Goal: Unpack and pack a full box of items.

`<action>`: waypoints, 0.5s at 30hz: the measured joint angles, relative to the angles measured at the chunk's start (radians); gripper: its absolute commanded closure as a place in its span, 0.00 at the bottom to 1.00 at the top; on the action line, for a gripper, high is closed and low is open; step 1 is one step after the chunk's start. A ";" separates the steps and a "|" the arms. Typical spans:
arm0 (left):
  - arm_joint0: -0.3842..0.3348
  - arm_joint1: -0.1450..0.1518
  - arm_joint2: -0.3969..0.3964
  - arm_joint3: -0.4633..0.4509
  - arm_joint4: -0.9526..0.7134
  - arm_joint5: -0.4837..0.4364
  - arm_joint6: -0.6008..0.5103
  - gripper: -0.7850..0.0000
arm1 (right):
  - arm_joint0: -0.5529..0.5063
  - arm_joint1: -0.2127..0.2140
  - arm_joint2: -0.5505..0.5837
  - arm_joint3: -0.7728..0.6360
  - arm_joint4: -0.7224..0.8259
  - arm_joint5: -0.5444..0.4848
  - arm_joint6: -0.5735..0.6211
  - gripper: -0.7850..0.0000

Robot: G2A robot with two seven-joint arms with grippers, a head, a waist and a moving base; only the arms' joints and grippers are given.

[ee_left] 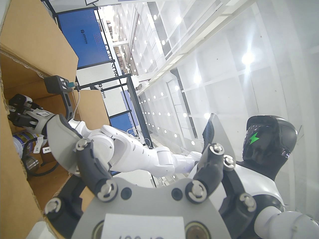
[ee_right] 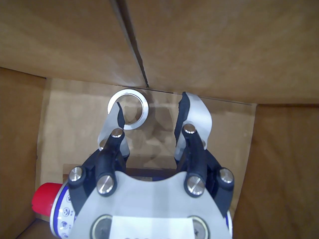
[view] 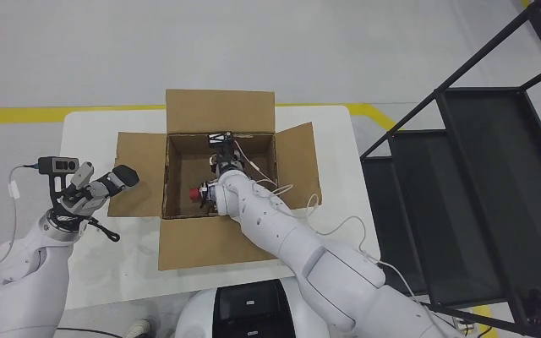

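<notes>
An open cardboard box (view: pixel 292 165) stands on the white table (view: pixel 93 135). My right gripper (ee_right: pixel 152 110) hangs inside it, open, nothing between its fingers; from above it sits near the box's far wall (view: pixel 224 156). Past its fingertips a silver metal ring (ee_right: pixel 128 110) rests against the box floor; one fingertip overlaps it and I cannot tell if they touch. A red-capped can (ee_right: pixel 46 199) lies under the gripper, its red cap (view: pixel 196 194) showing beside the arm. My left gripper (view: pixel 106 186) is open and empty beside the box's left flap, its fingers (ee_left: pixel 210 135) pointing upward.
All flaps of the box are folded outward. In the left wrist view a blue-and-white can (ee_left: pixel 21 141) and a small metal item (ee_left: pixel 31 162) lie in the box below the right arm. A dark metal shelf rack stands right of the table.
</notes>
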State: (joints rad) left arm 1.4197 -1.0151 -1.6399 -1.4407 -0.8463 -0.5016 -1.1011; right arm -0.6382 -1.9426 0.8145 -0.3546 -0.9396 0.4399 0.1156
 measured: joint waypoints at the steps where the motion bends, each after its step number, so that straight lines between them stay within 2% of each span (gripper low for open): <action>1: 0.000 0.000 0.000 0.000 0.000 0.000 0.000 0.00 | 0.002 -0.003 0.000 0.007 0.001 -0.003 0.001 0.48; 5: 0.000 0.000 0.000 0.000 0.000 0.000 0.000 0.00 | 0.015 -0.015 -0.002 0.036 0.006 -0.009 0.002 0.53; 12: 0.000 0.000 0.000 0.000 0.000 0.000 0.000 0.00 | 0.034 -0.027 0.000 0.074 0.022 -0.025 0.004 0.53; 15: 0.000 0.000 0.000 0.000 0.000 0.000 0.000 0.00 | 0.038 -0.030 -0.005 0.081 0.029 -0.034 0.011 0.56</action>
State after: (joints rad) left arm 1.4197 -1.0151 -1.6399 -1.4407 -0.8463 -0.5016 -1.1011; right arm -0.6006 -1.9727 0.8094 -0.2737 -0.9102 0.4061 0.1262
